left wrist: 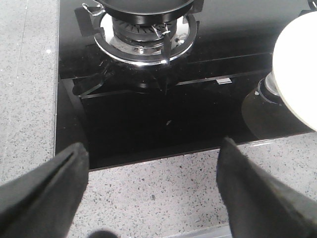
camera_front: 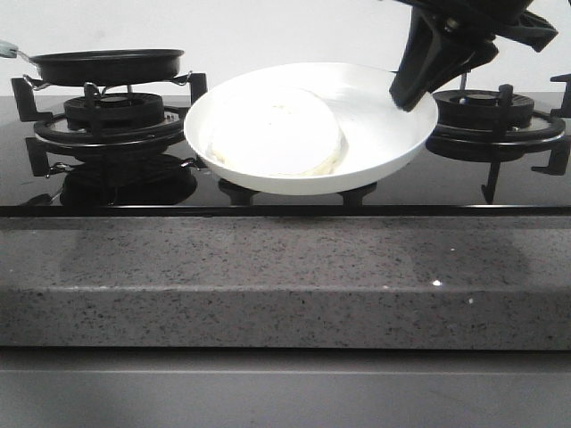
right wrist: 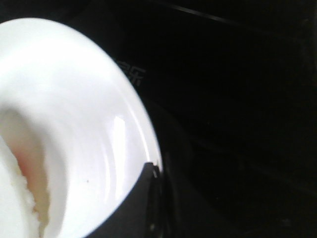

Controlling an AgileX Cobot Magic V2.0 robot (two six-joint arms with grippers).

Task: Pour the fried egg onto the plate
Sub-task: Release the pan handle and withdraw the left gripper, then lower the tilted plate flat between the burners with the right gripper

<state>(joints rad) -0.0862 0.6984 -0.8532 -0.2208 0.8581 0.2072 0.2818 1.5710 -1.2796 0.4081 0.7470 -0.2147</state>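
Right gripper (camera_front: pixel 412 94) pinched the plate (camera_front: pixel 375 134) at its right rim, egg (camera_front: pixel 275 132) soft and slippery inside; left gripper (left wrist: pixel 151 188) spread, empty.

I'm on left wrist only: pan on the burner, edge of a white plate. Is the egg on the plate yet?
Observer: Yes. In the front view the fried egg lies folded over in the plate.
Operator: Is the right arm on the plate?
Observer: Its right gripper is at the plate's right rim; the right wrist view shows a dark finger against the rim.
Operator: Is the plate level?
Observer: No, it tilts down toward its left.
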